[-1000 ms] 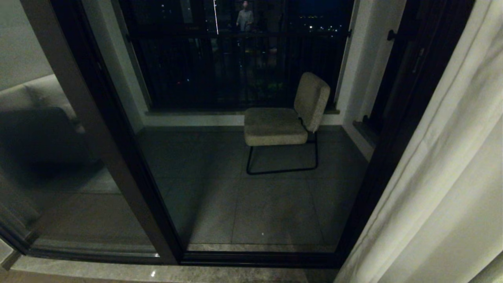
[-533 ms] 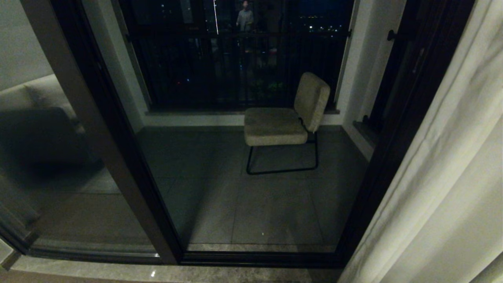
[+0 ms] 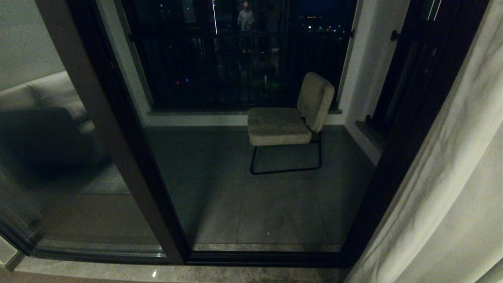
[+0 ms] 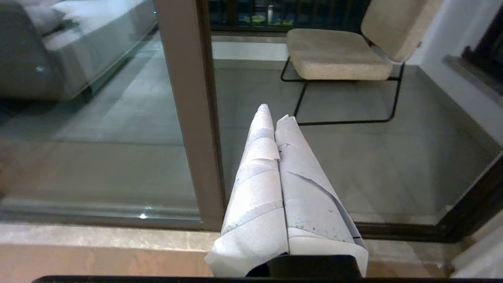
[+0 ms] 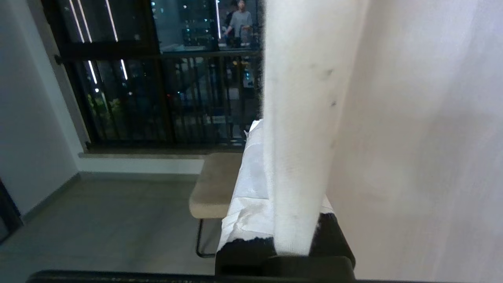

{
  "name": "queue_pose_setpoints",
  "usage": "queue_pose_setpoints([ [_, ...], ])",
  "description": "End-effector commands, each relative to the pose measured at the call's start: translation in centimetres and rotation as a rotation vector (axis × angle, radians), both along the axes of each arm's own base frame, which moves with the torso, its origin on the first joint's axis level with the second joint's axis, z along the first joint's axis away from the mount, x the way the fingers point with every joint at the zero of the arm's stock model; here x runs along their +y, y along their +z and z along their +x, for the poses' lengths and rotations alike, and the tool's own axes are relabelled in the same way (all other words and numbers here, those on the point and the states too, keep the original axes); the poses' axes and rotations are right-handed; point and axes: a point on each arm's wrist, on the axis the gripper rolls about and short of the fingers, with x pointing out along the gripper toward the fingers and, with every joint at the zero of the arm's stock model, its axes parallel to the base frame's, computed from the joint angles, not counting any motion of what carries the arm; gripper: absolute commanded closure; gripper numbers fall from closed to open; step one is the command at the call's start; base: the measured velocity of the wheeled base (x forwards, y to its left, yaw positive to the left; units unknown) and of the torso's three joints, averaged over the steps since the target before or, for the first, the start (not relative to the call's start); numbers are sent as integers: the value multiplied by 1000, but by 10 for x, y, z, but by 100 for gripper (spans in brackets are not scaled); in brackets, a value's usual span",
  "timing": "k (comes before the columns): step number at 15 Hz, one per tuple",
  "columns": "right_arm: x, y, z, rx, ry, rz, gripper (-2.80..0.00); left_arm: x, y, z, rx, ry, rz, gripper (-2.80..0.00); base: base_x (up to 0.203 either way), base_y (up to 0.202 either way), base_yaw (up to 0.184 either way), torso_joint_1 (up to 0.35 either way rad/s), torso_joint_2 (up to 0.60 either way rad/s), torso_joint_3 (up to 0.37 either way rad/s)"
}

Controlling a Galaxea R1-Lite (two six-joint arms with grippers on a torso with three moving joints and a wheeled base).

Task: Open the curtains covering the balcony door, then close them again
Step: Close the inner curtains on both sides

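We see the curtains (image 3: 444, 188) bunched at the right, the door (image 3: 243, 129) uncovered: opening looks done, closing remains. Our right gripper (image 5: 292, 220) is clamped on what seems the curtain's hem; the left gripper (image 4: 275, 114) is pressed together, empty.

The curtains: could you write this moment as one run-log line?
curtains: gathered at right | balcony door: uncovered | right gripper: shut on curtains' edge | left gripper: shut, empty, parked

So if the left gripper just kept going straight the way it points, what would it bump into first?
Probably the door: the shut left gripper points about at its frame post and the glass beside it. The chair sits farther out on the balcony. Depth is hard to judge.
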Motion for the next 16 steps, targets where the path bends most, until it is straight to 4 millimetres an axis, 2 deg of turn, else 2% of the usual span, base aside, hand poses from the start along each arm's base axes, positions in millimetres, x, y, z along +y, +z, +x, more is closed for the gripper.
queue_pose_setpoints([
  [1,-1,-1,1,2,-1,1,0,0,0,0,-1,1,0,0,0,202,2,2,2,2],
  [16,0,0,-1,-2,0,0,0,0,0,0,-1,3,0,0,0,190,-1,2,2,3],
])
